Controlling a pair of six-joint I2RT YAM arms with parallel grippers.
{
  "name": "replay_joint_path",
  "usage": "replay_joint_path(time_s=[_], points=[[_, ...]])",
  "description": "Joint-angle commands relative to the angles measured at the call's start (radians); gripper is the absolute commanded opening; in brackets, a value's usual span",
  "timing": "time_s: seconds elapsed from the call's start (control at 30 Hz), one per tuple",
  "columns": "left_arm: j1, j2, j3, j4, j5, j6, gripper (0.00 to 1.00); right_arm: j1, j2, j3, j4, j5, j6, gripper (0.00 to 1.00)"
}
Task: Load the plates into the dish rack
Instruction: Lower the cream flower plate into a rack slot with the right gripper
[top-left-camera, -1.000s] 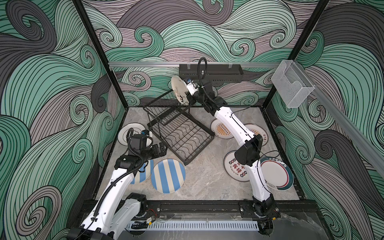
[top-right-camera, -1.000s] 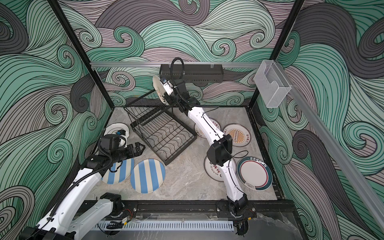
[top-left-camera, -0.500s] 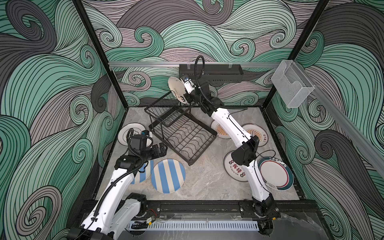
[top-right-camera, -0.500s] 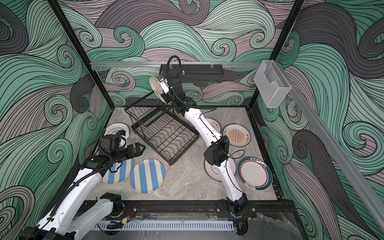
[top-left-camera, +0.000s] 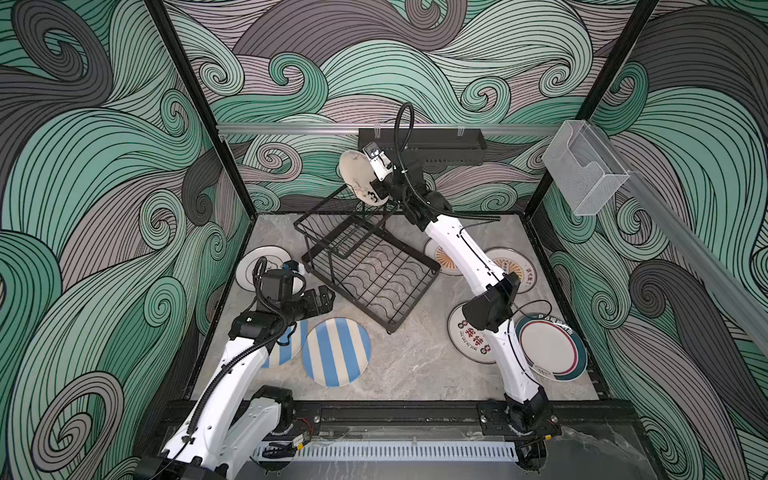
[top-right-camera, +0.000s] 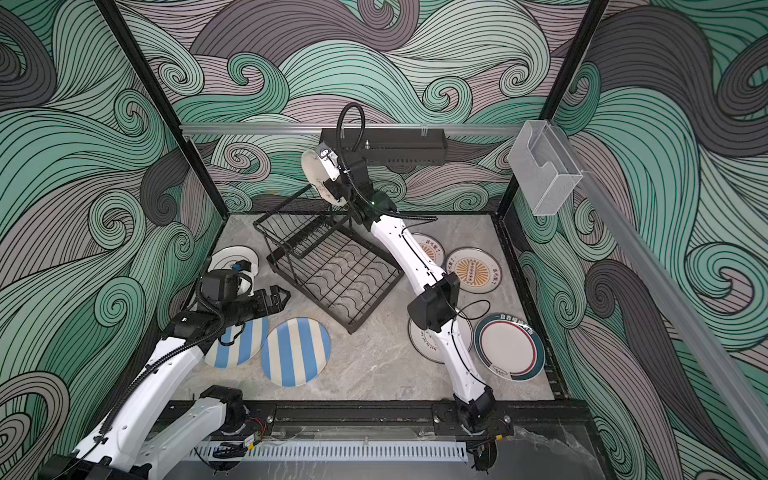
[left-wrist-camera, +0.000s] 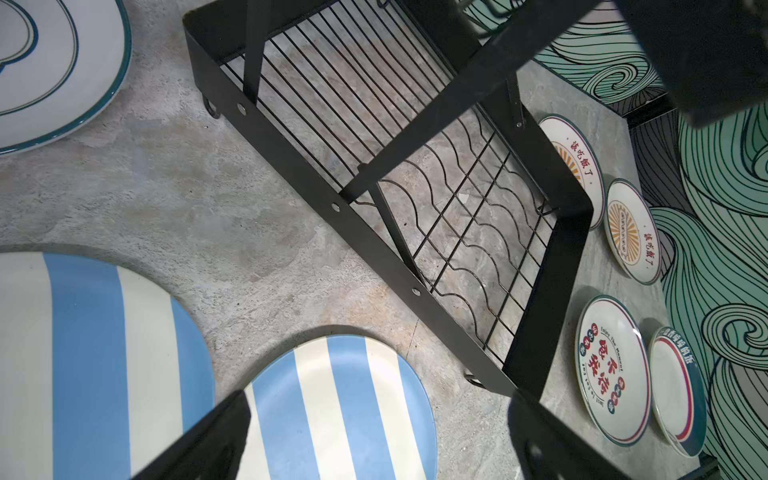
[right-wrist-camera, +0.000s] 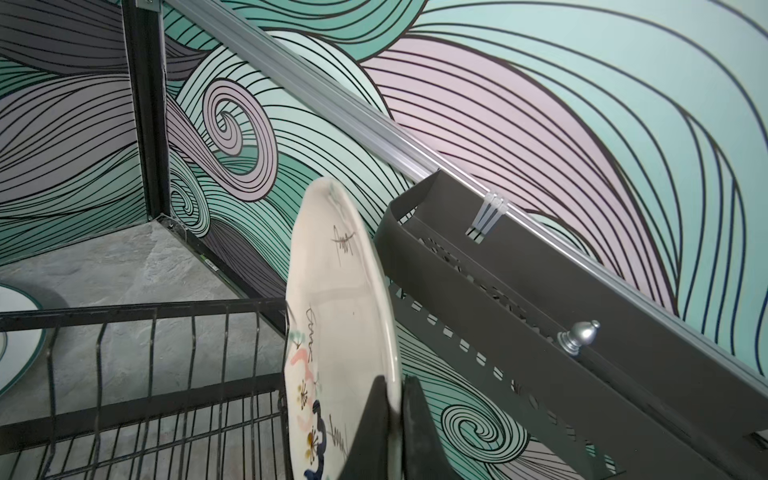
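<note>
My right gripper (right-wrist-camera: 397, 386) is shut on the rim of the cream doodle plate (right-wrist-camera: 336, 311). It holds the plate on edge in the air above the back corner of the dish rack (right-wrist-camera: 145, 353). In both top views that plate (top-left-camera: 359, 183) (top-right-camera: 318, 178) hangs over the black wire dish rack (top-left-camera: 374, 266) (top-right-camera: 332, 266). My left gripper (top-left-camera: 326, 297) (left-wrist-camera: 378, 415) is open and empty, low beside the rack's front left side, over the edge of a blue-and-cream striped plate (left-wrist-camera: 332, 407) (top-left-camera: 336, 351). A second striped plate (top-left-camera: 286, 349) lies partly under the left arm.
Flat on the table lie a teal-rimmed plate (top-left-camera: 257, 266) at the left, two sunburst plates (top-left-camera: 513, 266) (top-left-camera: 440, 255), a red-black character plate (top-left-camera: 469, 336) and a teal-and-red rimmed plate (top-left-camera: 548, 351) at the right. A black perforated tray (top-left-camera: 440, 145) hangs on the back rail, a clear box (top-left-camera: 582, 166) on the right wall.
The right jaws have stayed shut on the doodle plate's rim. The dish rack has slid a little to the right. The left arm has hardly moved.
</note>
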Motion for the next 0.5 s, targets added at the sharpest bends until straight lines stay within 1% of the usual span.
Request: replay_joint_path(time_s=[0.0,0.47], points=[[0.003,-0.005,0.004,-0.009,-0.009,-0.012,0.99,0.004,-0.041,0.042,0.127,-0.019,-0.035,0.0],[0.003,-0.001,0.003,-0.003,-0.011,-0.01,0.99,0.018,-0.063,0.035,0.201,-0.034,-0.109,0.0]])
